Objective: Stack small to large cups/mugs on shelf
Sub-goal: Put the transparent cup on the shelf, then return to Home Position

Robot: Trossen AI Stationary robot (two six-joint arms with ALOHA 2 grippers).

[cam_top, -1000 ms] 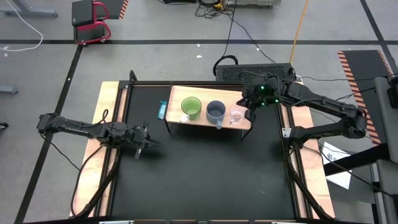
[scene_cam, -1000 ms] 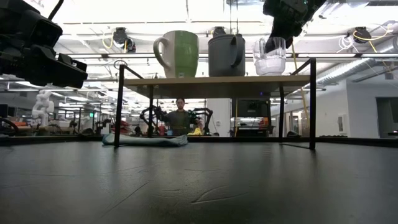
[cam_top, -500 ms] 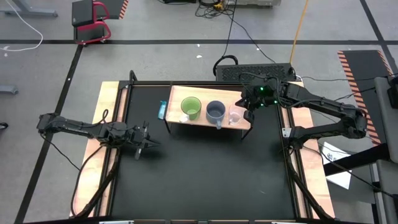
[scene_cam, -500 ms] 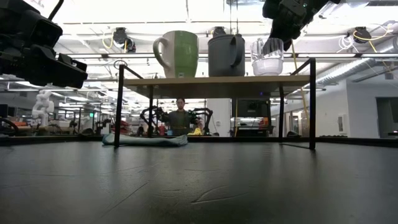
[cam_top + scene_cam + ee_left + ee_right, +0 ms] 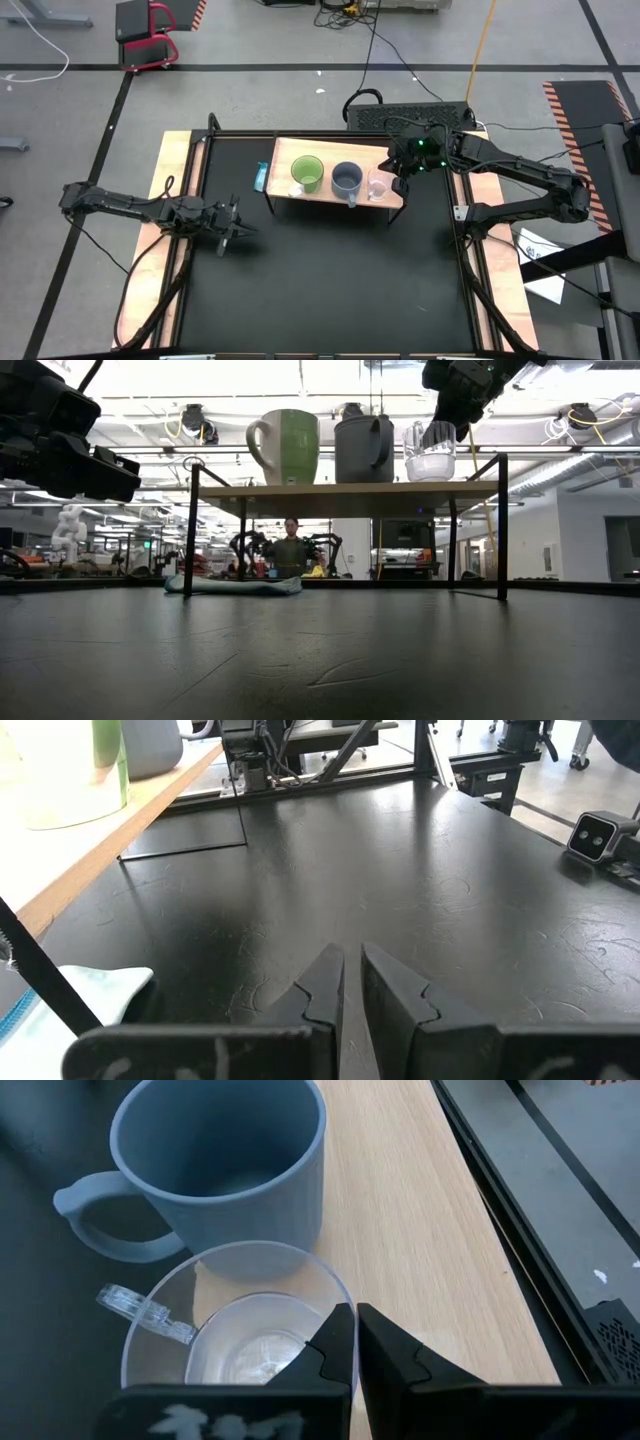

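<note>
Currently right gripper [image 5: 352, 1342] pinches the glass cup [image 5: 232, 1320] by its rim, on the shelf [image 5: 283, 155] beside the grey-blue mug [image 5: 347, 179]; lime-green mug [image 5: 307, 173] beyond; left gripper [image 5: 240, 231] nearly shut, empty, well apart.

Your right claw [image 5: 400, 178]: arm stretched across desk's far side, fingers pinched together. Your left claw [image 5: 240, 229]: arm extended low over desk's left side, fingers nearly together, holding nothing.
</note>
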